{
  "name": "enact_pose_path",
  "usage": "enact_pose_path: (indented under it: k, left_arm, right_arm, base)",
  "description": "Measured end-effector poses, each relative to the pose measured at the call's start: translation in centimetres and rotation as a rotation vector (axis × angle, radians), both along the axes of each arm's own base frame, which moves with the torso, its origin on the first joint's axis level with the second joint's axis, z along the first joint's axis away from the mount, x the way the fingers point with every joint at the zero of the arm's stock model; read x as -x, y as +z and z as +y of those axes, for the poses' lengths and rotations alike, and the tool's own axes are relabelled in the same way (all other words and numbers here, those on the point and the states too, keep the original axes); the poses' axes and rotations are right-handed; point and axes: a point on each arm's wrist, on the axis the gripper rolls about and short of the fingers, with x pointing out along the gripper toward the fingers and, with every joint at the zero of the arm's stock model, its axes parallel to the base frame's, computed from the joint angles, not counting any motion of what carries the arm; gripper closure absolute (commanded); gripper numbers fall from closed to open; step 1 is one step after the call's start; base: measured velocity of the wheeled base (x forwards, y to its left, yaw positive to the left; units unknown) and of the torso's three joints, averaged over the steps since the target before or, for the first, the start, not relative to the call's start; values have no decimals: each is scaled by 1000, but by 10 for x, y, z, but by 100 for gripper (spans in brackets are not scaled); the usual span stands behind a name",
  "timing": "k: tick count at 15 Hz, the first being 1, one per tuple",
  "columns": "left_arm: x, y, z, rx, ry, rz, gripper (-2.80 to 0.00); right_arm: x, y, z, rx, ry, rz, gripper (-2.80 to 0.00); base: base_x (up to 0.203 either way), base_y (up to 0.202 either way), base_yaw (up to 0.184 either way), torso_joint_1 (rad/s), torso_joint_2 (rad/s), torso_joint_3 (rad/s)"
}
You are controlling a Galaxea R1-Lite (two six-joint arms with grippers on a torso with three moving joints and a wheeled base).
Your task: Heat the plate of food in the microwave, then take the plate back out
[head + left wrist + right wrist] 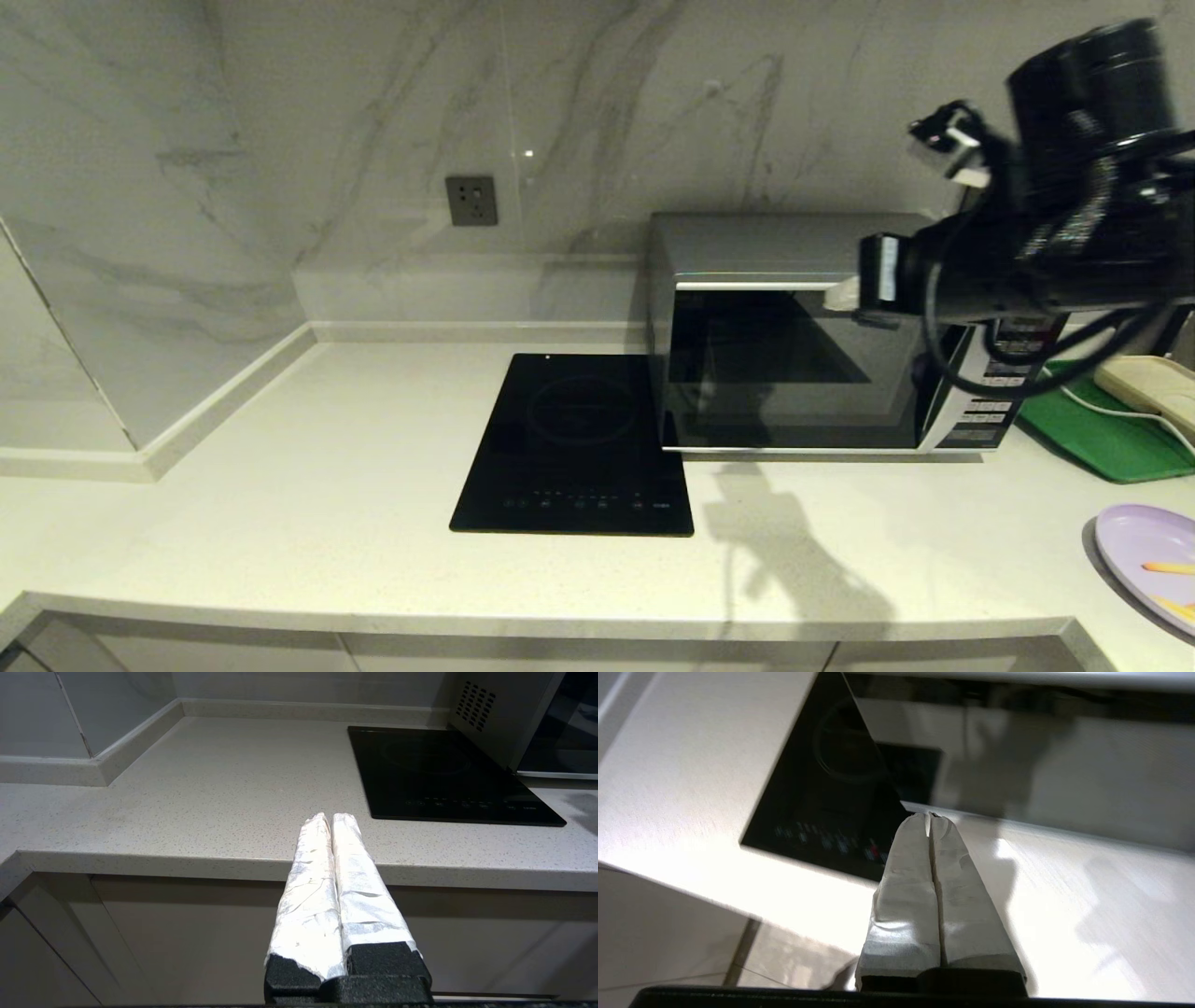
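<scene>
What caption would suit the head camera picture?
Right arm raised before the closed microwave, gripper shut and empty; plate of food waiting on the counter.

Right gripper (930, 817), seen from behind: its two pale wrapped fingers (908, 882) are pressed together, holding nothing. The tips point toward the lower corner of the microwave (1017, 765) door, whose dark glass fills the upper right. A black cooktop (822, 793) lies upper left on the pale counter (1087, 914).
</scene>
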Motion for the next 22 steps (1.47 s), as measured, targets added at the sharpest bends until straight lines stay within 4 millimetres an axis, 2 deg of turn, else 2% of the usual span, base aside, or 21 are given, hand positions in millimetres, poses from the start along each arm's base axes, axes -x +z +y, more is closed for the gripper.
enact_pose_path:
  k: [3,6,9,12,14,17,19,22]
  left_arm:
    - [0,0,0,0,0,0,0]
    - [0,0,0,0,0,0,0]
    - [0,0,0,0,1,0,0]
    - [0,0,0,0,0,0,0]
    - [0,0,0,0,1,0,0]
    - [0,0,0,0,0,0,0]
    - [0,0,0,0,0,0,0]
    - [0,0,0,0,0,0,0]
  right_arm:
    - [97,32,-46,34,-93,-46,0]
    - [199,40,-94,84,-231,-109,0]
    - [291,22,-134,138,-401,-147,0]
    - [363,-13,-144,167,-513,-172,0]
    - [397,-39,-138,179,-556,-192,0]
    - [429,-80,-130,198,-551,-258,0]
    - [439,-110,-126,202,-514,-292,0]
    - [434,-136,-121,113,-364,-278,0]
  base:
    - [0,0,0,0,0,0]
    - [0,0,0,0,0,0]
    - [0,0,0,0,0,0]
    - [0,0,0,0,0,0]
    - [0,0,0,0,0,0]
    - [0,0,0,0,0,0]
    - [0,0,0,0,0,0]
    - [0,0,0,0,0,0]
